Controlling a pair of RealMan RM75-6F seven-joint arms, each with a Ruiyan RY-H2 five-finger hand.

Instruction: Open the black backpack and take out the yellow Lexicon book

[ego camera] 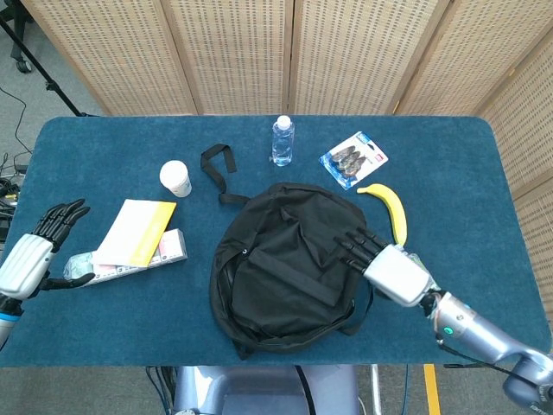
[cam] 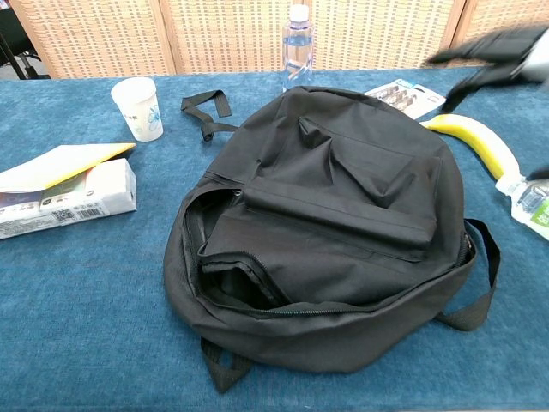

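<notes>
The black backpack (ego camera: 289, 264) lies slumped in the middle of the table, its zipped mouth gaping toward the front (cam: 232, 266). The yellow Lexicon book (ego camera: 136, 232) rests flat on a pastel box (ego camera: 130, 255) left of the bag; in the chest view the book (cam: 60, 163) tops that box (cam: 69, 202). My left hand (ego camera: 34, 259) hovers further left, fingers spread, touching nothing. My right hand (ego camera: 389, 268) hangs over the bag's right edge with fingers stretched out and empty. It shows blurred in the chest view's top right corner (cam: 493, 53).
A paper cup (ego camera: 175, 178), a loose black strap (ego camera: 216, 164), a water bottle (ego camera: 282, 141) and a blister pack (ego camera: 353, 159) stand behind the bag. A banana (ego camera: 389, 210) and a small green bottle (cam: 532, 202) lie to its right.
</notes>
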